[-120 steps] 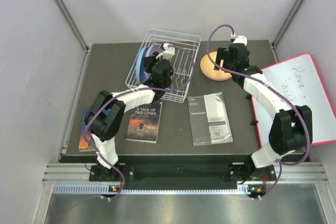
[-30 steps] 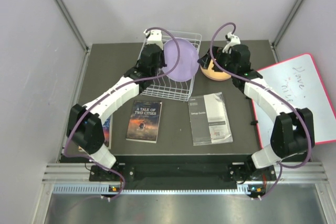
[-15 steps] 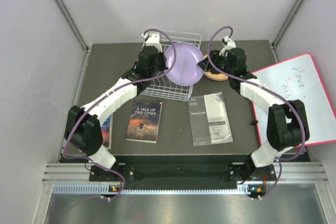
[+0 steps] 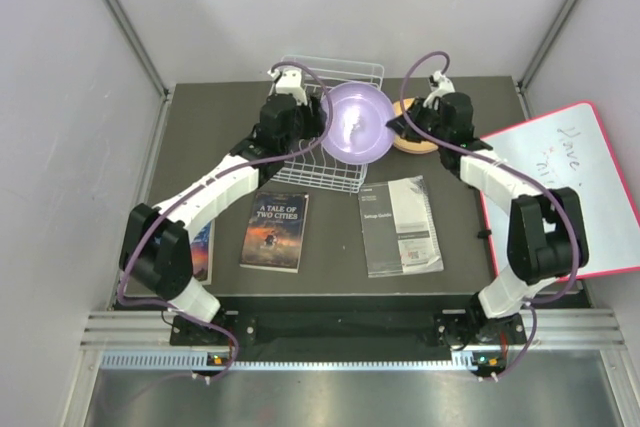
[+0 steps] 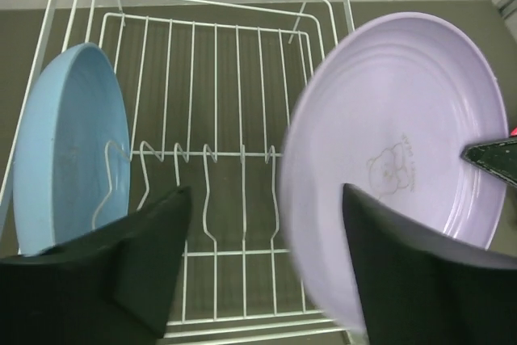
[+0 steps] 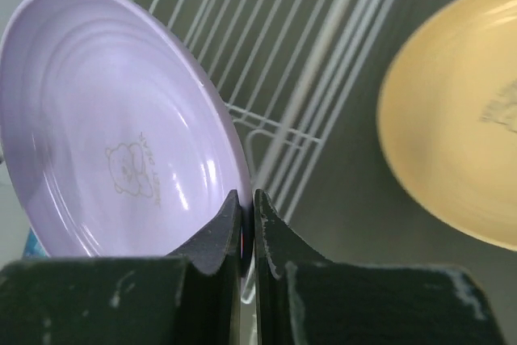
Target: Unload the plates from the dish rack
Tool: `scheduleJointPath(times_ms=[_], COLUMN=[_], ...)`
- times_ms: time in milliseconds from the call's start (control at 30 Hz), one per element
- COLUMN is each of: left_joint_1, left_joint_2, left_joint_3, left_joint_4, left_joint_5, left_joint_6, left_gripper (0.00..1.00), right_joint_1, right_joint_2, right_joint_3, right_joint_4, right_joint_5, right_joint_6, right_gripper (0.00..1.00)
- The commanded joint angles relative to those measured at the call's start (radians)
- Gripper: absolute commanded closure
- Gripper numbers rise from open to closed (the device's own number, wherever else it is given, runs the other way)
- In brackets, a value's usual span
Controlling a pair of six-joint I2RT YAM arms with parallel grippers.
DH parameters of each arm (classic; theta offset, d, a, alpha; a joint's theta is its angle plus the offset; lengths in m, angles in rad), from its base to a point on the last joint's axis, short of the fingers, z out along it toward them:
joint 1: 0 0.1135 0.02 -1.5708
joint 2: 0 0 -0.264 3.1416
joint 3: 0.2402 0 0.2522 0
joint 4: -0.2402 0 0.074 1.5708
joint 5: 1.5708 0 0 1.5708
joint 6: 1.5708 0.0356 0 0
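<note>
A lilac plate hangs tilted over the right end of the white wire dish rack. My right gripper is shut on the rim of the lilac plate. My left gripper is open. The opposite rim of the lilac plate lies loose between its fingers, close to the right one. A light blue plate stands on edge at the left end of the rack. An orange-tan plate lies flat on the table right of the rack, partly under my right gripper.
A paperback book and a grey setup booklet lie on the dark table in front of the rack. A red-edged whiteboard leans at the right edge. Another book lies by the left arm's elbow.
My right gripper has shut on the lilac plate's rim. My left gripper has opened and let go of it. The plate has shifted slightly right and tilted flatter.
</note>
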Motion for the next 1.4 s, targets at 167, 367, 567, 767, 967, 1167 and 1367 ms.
scheduleJointPath(times_ms=[167,367,567,767,967,1167,1367], left_joint_1=[0.067,0.1,0.12,0.127,0.138,0.146,0.153], left_joint_2=[-0.12,-0.138,-0.143,-0.132,-0.123,-0.105,-0.1], left_joint_3=[-0.079,-0.109,-0.132,-0.14,-0.148,-0.148,-0.146], left_joint_4=[0.138,0.147,0.162,0.172,0.185,0.188,0.191], left_joint_5=[-0.031,-0.08,-0.102,-0.111,-0.117,-0.122,-0.112], left_joint_6=[0.028,0.077,0.1,0.109,0.111,0.112,0.112], left_gripper=[0.01,0.01,0.01,0.01,0.01,0.01,0.01], right_joint_1=[-0.268,-0.336,-0.341,-0.338,-0.312,-0.281,-0.261], right_joint_2=[-0.101,-0.011,0.116,0.245,0.342,0.416,0.442], right_joint_3=[0.045,0.127,0.242,0.363,0.465,0.542,0.54], right_joint_4=[-0.117,-0.168,-0.178,-0.21,-0.276,-0.336,-0.356], right_joint_5=[0.176,0.214,0.23,0.245,0.254,0.269,0.286], right_joint_6=[-0.034,-0.066,-0.072,-0.08,-0.12,-0.149,-0.149], right_gripper=[1.0,1.0,1.0,1.0,0.99,0.96,0.92])
